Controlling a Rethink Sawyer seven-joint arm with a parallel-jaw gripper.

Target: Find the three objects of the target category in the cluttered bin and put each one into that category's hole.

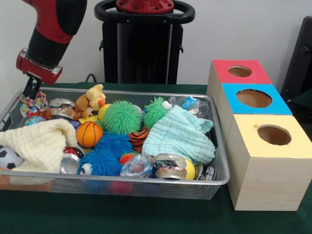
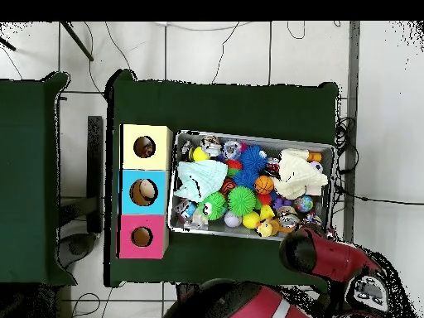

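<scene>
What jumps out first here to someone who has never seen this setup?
A wire bin crammed with bright toys: a spiky green ball, a small basketball, a mint cloth. Beside it stand three wooden boxes with round holes, topped red, blue and yellow. A red arm hangs over the bin's far corner.

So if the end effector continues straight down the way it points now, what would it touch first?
Probably the multicoloured toy in the bin's far corner, directly under the end effector. Depth is unclear, so it could instead meet the bin's rim beside that toy.
</scene>
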